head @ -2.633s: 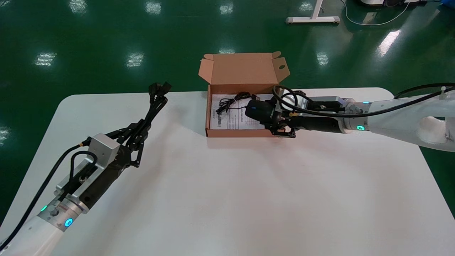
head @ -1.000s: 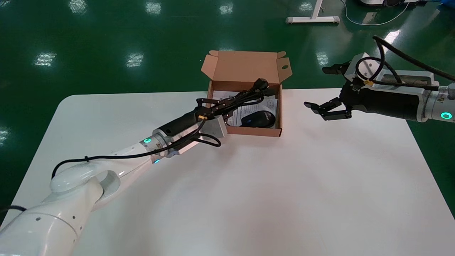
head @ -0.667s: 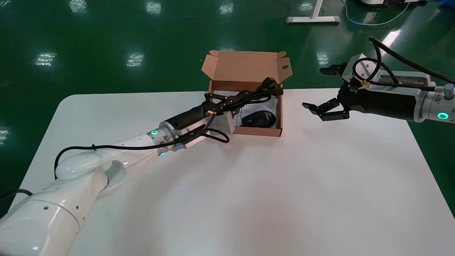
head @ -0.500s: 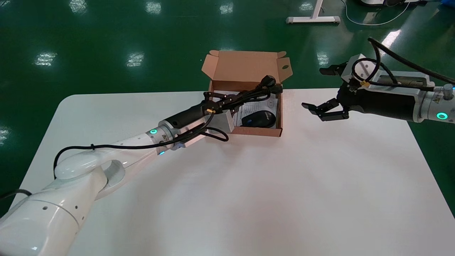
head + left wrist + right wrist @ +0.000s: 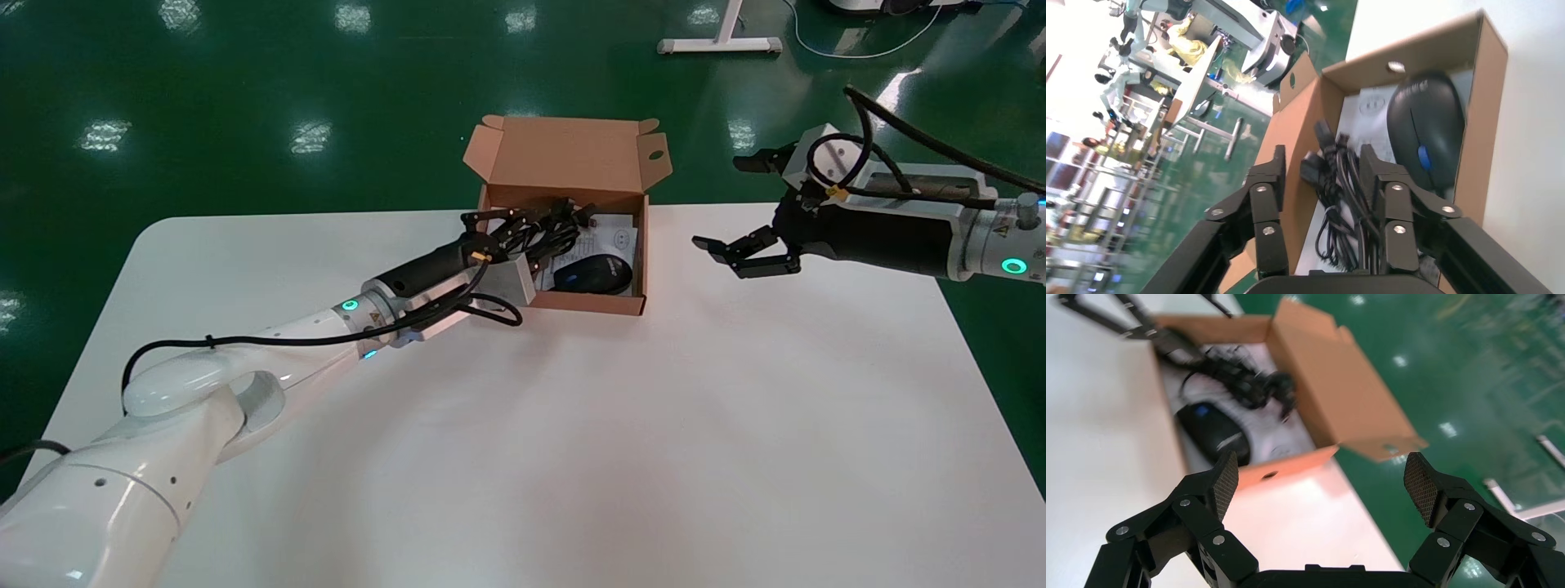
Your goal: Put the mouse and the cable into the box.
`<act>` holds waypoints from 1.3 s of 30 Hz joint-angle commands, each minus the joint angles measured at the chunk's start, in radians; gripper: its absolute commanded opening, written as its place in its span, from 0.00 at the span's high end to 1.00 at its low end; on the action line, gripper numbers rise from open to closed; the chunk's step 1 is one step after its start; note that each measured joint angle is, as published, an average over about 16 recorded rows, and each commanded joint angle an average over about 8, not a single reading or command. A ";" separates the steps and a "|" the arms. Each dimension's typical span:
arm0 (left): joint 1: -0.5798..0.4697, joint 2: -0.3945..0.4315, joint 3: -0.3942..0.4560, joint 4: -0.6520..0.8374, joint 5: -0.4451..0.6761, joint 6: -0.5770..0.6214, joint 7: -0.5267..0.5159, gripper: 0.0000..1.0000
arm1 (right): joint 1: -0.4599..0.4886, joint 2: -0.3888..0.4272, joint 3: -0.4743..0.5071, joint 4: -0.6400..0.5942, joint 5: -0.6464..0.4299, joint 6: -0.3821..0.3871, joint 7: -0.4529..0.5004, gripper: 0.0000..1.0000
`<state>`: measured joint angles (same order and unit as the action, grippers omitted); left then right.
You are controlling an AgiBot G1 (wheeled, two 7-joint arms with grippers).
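Table (image 5: 572, 457), box (image 5: 590, 303): cable (image 5: 1341, 180) between left jaws

Box (image 5: 1477, 147) w/ cable (image 5: 1341, 184) & mouse (image 5: 1425, 119)

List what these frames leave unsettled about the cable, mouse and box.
Cable: lower loops cut off behind the left gripper, left wrist view; whether all of it lies in the box cannot be told.
Head view: that gripper covers the box's left wall; contact there is hidden.
Mouse: near side hidden behind the box's front wall, head view.
Right wrist view: cable plugs blurred.
Right gripper hovers open right of the box.
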<state>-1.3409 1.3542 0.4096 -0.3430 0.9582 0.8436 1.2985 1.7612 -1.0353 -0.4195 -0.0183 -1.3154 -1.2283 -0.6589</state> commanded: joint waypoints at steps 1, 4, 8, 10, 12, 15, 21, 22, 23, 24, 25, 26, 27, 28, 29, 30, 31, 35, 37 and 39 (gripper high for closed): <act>0.002 -0.007 -0.001 -0.005 -0.009 0.004 -0.014 0.00 | 0.002 0.000 0.000 0.003 0.000 -0.002 -0.002 0.00; -0.003 -0.025 -0.009 -0.004 -0.057 0.080 -0.125 0.00 | -0.005 -0.015 0.041 -0.009 0.059 0.039 0.006 0.00; -0.008 -0.052 -0.010 -0.013 -0.118 0.178 -0.254 0.00 | -0.021 -0.037 0.102 -0.031 0.146 0.099 0.020 0.00; -0.005 -0.067 -0.010 -0.029 -0.133 0.202 -0.295 0.00 | -0.032 -0.042 0.122 -0.033 0.177 0.115 0.031 0.00; 0.001 -0.087 -0.011 -0.053 -0.149 0.223 -0.340 0.00 | -0.047 -0.041 0.138 -0.020 0.205 0.124 0.047 0.00; 0.015 -0.121 -0.017 -0.099 -0.153 0.245 -0.400 0.00 | -0.076 -0.026 0.145 0.028 0.230 0.115 0.081 0.00; 0.044 -0.194 -0.030 -0.198 -0.161 0.292 -0.526 0.00 | -0.145 0.023 0.147 0.169 0.273 0.075 0.167 0.00; 0.049 -0.206 -0.032 -0.214 -0.163 0.300 -0.547 0.00 | -0.156 0.031 0.147 0.192 0.280 0.068 0.181 0.00; 0.054 -0.218 -0.035 -0.231 -0.164 0.308 -0.569 0.00 | -0.168 0.040 0.147 0.217 0.286 0.060 0.196 0.00; 0.059 -0.230 -0.037 -0.247 -0.166 0.316 -0.590 0.00 | -0.179 0.048 0.147 0.240 0.293 0.053 0.210 0.00; 0.064 -0.243 -0.039 -0.264 -0.167 0.324 -0.612 0.00 | -0.191 0.057 0.146 0.265 0.299 0.046 0.225 0.00; 0.069 -0.255 -0.041 -0.280 -0.169 0.332 -0.633 0.00 | -0.202 0.065 0.146 0.288 0.306 0.039 0.239 0.00; 0.074 -0.267 -0.043 -0.296 -0.170 0.340 -0.654 0.00 | -0.213 0.074 0.146 0.312 0.312 0.032 0.253 0.00; 0.079 -0.279 -0.046 -0.313 -0.172 0.348 -0.675 0.00 | -0.225 0.082 0.146 0.336 0.319 0.024 0.267 0.00; 0.084 -0.291 -0.048 -0.329 -0.173 0.356 -0.696 0.00 | -0.236 0.091 0.146 0.360 0.326 0.017 0.282 0.00; 0.088 -0.303 -0.050 -0.345 -0.175 0.364 -0.716 0.00 | -0.247 0.099 0.146 0.383 0.332 0.010 0.295 0.00; 0.093 -0.314 -0.052 -0.360 -0.176 0.371 -0.736 0.00 | -0.258 0.106 0.146 0.405 0.338 0.004 0.308 0.00; 0.110 -0.357 -0.060 -0.419 -0.181 0.400 -0.812 0.00 | -0.299 0.137 0.145 0.490 0.361 -0.022 0.360 0.00; 0.119 -0.378 -0.064 -0.447 -0.184 0.413 -0.849 0.00 | -0.318 0.151 0.145 0.531 0.373 -0.035 0.384 0.00; 0.127 -0.399 -0.067 -0.475 -0.186 0.427 -0.885 0.00 | -0.338 0.166 0.144 0.572 0.384 -0.047 0.409 0.00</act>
<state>-1.2137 0.9554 0.3421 -0.8182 0.7720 1.2703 0.4138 1.4238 -0.8697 -0.2750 0.5536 -0.9316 -1.2751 -0.2502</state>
